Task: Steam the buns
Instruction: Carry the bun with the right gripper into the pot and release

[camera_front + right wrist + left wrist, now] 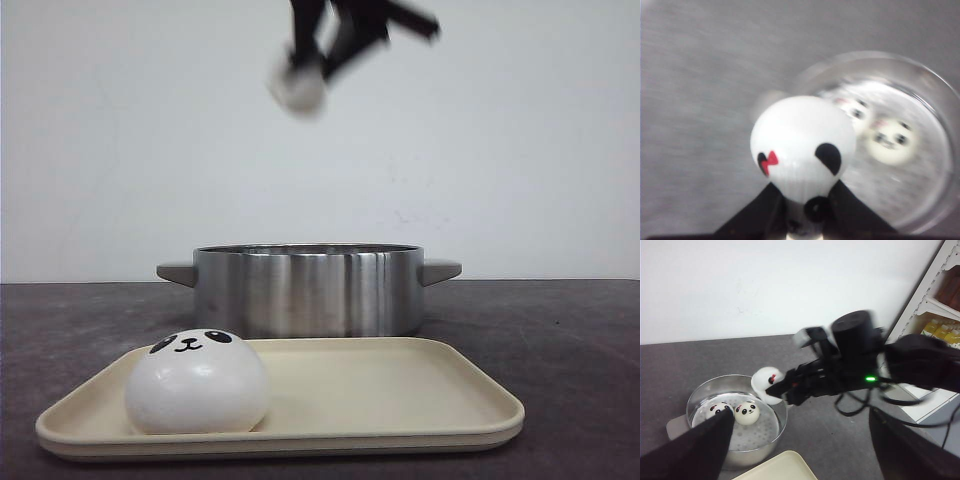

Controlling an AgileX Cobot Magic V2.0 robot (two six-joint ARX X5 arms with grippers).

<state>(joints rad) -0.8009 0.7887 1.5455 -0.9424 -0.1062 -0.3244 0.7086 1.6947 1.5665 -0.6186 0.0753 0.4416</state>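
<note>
Right hand [310,75] clamped on a bun [300,90] high at the frame's top, above the pot [308,290] where two already sit, so lowering inside looks next; left hand can't be judged.

Dark grey tabletop [580,350], matte, slightly mottled. Directly on it: steel pot [308,290] w/ two grey side handles, toward the back, and a cream tray [400,395] just in front of it, nearer the camera. Tray is flat, rounded corners; its back edge is v. close to the pot.
</note>
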